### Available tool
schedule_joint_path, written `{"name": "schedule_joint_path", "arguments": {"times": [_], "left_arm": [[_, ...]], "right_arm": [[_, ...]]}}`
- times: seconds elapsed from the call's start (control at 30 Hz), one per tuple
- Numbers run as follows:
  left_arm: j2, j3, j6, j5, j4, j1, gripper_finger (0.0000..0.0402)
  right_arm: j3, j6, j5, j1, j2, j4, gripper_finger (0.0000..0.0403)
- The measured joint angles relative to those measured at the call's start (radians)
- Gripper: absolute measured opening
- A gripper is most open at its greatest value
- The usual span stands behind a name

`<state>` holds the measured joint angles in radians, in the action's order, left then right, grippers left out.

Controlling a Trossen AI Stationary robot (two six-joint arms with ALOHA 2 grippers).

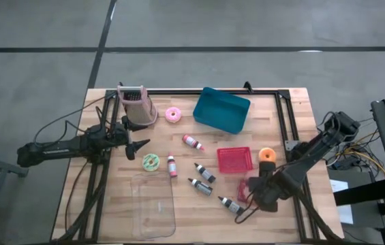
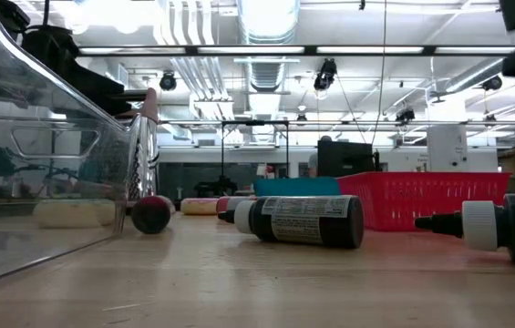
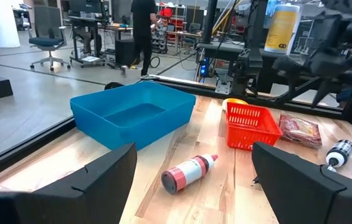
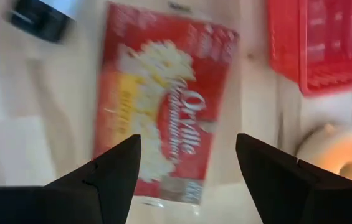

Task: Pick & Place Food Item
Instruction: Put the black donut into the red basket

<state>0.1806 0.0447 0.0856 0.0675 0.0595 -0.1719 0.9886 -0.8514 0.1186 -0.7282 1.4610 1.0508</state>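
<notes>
A red popcorn packet (image 4: pixel 163 99) lies flat on the wooden table, near the right front (image 1: pixel 244 189). My right gripper (image 4: pixel 188 142) hangs over it, pointing down, open, one finger over each long side of the packet and clear of it; in the high view it (image 1: pixel 259 192) covers part of the packet. My left gripper (image 1: pixel 140 145) waits at the table's left, level and open (image 3: pixel 194 155), with nothing between its fingers.
A red basket (image 1: pixel 234 159) and an orange doughnut (image 1: pixel 267 155) lie just beyond the packet. A blue bin (image 1: pixel 221 110), a pink doughnut (image 1: pixel 173 114), a green doughnut (image 1: pixel 150 162), several small bottles (image 1: pixel 204 173) and a clear container (image 1: pixel 152 204) are spread across the table.
</notes>
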Motion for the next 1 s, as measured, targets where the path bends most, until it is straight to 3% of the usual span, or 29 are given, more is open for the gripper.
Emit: {"name": "schedule_joint_path", "arguments": {"times": [0.33,0.6,1.0], "left_arm": [[0.000,0.000,0.000,0.000,0.000,0.000,0.0326],[0.000,0.000,0.000,0.000,0.000,0.000,0.0326],[0.000,0.000,0.000,0.000,0.000,0.000,0.0326]], "right_arm": [[-0.223,-0.093,0.063,0.002,-0.125,0.045,0.0258],[-0.314,-0.111,0.145,0.014,-0.222,0.039,0.0258],[-0.378,0.025,0.173,0.129,-0.250,0.008,0.0258]]}}
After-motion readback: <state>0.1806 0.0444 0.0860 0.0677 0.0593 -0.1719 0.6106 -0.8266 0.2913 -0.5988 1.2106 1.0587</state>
